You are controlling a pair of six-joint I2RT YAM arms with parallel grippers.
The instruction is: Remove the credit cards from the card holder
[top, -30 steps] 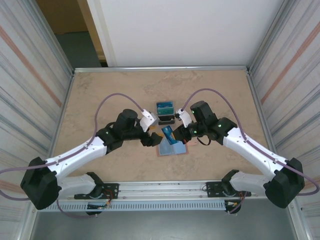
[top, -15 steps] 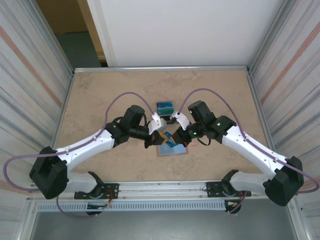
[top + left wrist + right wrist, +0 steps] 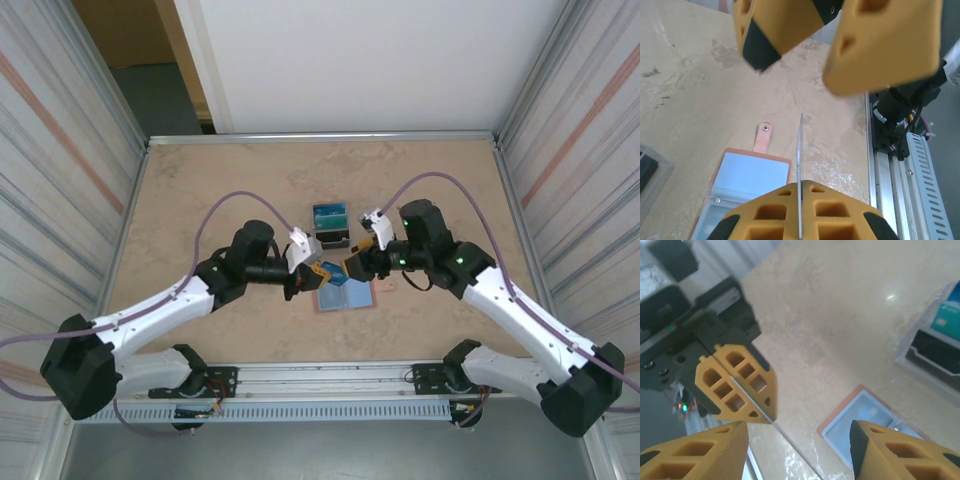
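One dark blue credit card (image 3: 333,268) hangs in the air above the card holder, pinched by my left gripper (image 3: 320,272), which is shut on it. In the left wrist view the card (image 3: 800,145) is edge-on, a thin line rising out of the closed left gripper (image 3: 801,187). My right gripper (image 3: 357,262) is just right of the card. It is open, its fingers (image 3: 695,452) apart on either side of the card's edge (image 3: 790,450). The salmon-pink card holder (image 3: 347,296) lies open flat on the table, its light blue inside (image 3: 747,180) up and its pink tab (image 3: 762,137) sticking out.
A dark tiered stand (image 3: 330,220) with teal cards sits just behind the two grippers, and its corner (image 3: 935,345) is in the right wrist view. The metal rail (image 3: 900,150) runs along the table's near edge. Bare tabletop (image 3: 210,190) lies to the left and right.
The left gripper moved in and shut on the card that the right gripper was holding. The right gripper then opened and let it go, rising slightly.
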